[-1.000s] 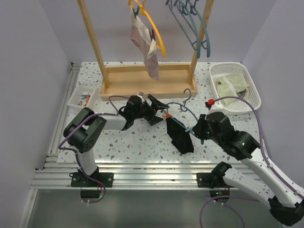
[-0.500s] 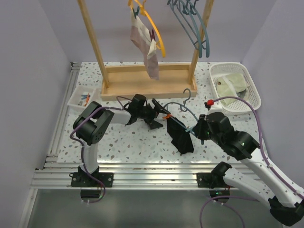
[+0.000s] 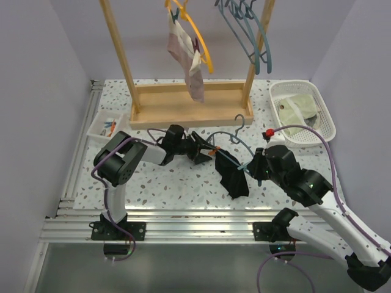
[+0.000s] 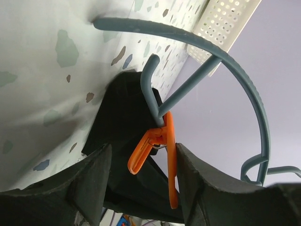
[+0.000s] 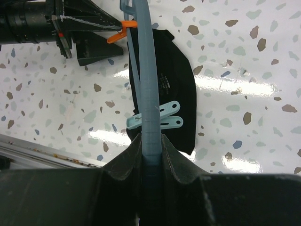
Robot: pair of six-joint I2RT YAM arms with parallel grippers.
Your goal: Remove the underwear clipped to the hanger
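The left gripper [image 4: 141, 155] stands partly open, one jaw on each side of an orange clip [image 4: 162, 146]. A gap shows between the clip's handle and one jaw; whether the other jaw touches the clip I cannot tell. Just beyond the jaws the clip is fastened on the blue-grey hanger [image 4: 235, 70], and the black underwear [image 4: 122, 122] hangs behind it over the speckled table [image 3: 165, 183].

The right gripper [image 5: 151, 141] is closed tight on the hanger's sloping shoulder arm, which runs forward out of the jaws. Just ahead of these jaws a pale blue clip [image 5: 157, 121] sits across the straight bar and bites the black cloth, which hangs down below the bar. Farther along the bar, at its far end, the left gripper meets the orange clip head-on.

Well beyond both grippers, the pink-mauve underwear [image 3: 195, 79] hangs clipped to a yellow hanger [image 3: 206, 50] on the wooden rack [image 3: 183, 104], with more blue hangers [image 3: 244, 30] on the same rail. Out past the right gripper's side stands a white basket [image 3: 330, 122] holding a pale green cloth [image 3: 299, 107]. A small white tray [image 3: 98, 129] sits off the left gripper's side.
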